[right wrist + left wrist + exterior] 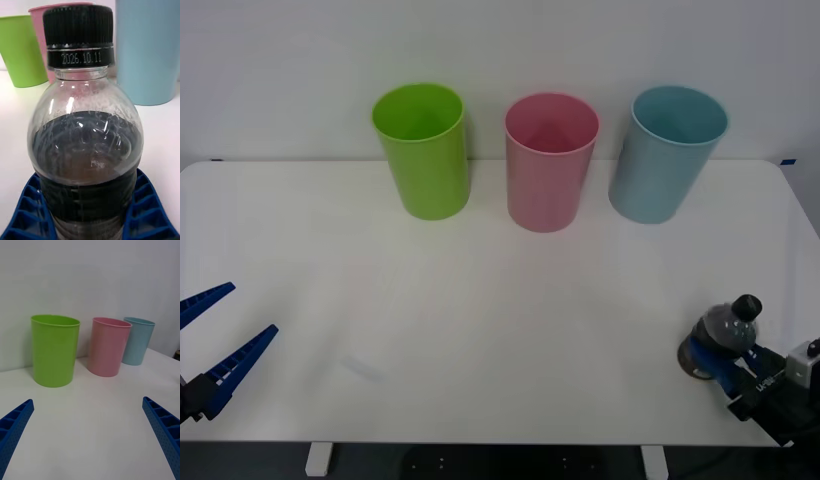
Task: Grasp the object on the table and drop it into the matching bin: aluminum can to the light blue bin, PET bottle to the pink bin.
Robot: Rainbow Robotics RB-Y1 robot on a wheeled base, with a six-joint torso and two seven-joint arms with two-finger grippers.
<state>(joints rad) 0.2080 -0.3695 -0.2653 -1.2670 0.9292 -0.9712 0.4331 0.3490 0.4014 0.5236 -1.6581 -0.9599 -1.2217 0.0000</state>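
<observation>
Here the PET bottle (726, 335) stands near the right end of the table (480, 330), well apart from the pink bin (550, 160) and on the robot's side of it, off toward the right. The right gripper (720, 368) sits at the bottle's middle, on the side facing away from the pink bin. In the right wrist view the bottle (87, 123) rises between the two blue ribbed fingers (30, 210), one flanking each side of its middle and lying against the dark label, so the pincer is closed narrow around it. The bottle looks roughly upright, its black cap (78, 32) topmost and dark brown liquid filling the body up to the shoulder. From that view the pink bin (39, 41) shows past the cap, the light blue bin (148, 52) to one side of it and the lime green bin (20, 52) to the other.

The three bins stand in a row along the far edge of the table: the pink bin in the middle, the lime green bin (422, 150) on its left, the light blue bin (668, 152) on its right, all upright and apart from one another.

The left gripper (215, 340) hangs over the near left part of the table, far from the pink bin, its fingers (161, 427) spread wide with nothing between them.
</observation>
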